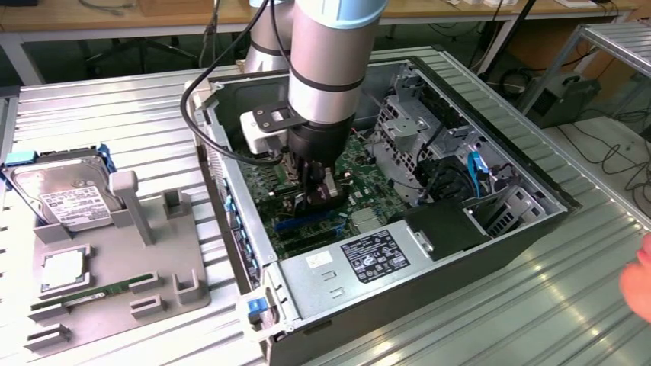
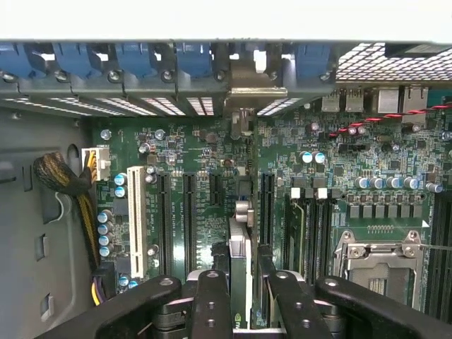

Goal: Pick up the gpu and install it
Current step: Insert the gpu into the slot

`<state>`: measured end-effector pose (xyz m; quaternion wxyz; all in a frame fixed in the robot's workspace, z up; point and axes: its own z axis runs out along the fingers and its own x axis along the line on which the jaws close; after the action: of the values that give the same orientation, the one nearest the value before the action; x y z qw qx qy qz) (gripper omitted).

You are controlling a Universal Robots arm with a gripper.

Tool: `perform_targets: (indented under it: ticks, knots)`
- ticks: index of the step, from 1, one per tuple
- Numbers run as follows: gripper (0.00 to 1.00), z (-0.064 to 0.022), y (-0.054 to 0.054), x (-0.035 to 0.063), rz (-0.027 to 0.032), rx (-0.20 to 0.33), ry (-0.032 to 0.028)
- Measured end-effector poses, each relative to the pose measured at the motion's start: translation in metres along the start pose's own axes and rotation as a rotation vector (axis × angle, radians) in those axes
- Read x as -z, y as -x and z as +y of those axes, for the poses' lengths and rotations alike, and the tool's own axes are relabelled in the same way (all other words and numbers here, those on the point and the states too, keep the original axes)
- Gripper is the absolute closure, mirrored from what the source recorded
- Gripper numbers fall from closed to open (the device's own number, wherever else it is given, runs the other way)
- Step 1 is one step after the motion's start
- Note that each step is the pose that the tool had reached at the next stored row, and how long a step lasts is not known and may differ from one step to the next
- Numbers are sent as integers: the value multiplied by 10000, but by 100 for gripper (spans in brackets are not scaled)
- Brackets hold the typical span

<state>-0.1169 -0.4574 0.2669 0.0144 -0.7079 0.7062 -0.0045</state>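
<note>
One claw [image 2: 240,296] clamping gpu [image 2: 239,247] edge-on, slots flanking

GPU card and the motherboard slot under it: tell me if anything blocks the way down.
Nothing visible does. The claw holds the green GPU card with its silver bracket edge-on over the green motherboard, among the long black expansion slots. The contact point itself is hidden by the card.

gpu [image 2: 239,251] on edge over the motherboard slots (silver bracket [image 2: 248,90] at rear wall) — upright

Labels sit on the power supply [image 1: 370,255] and hard drive [image 1: 63,200], but none is legible.
</note>
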Motion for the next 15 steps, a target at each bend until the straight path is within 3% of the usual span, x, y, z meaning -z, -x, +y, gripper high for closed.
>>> perform_targets:
  ticks: [15]
  knots:
    - [74, 1, -18, -59, 1, 2, 0]
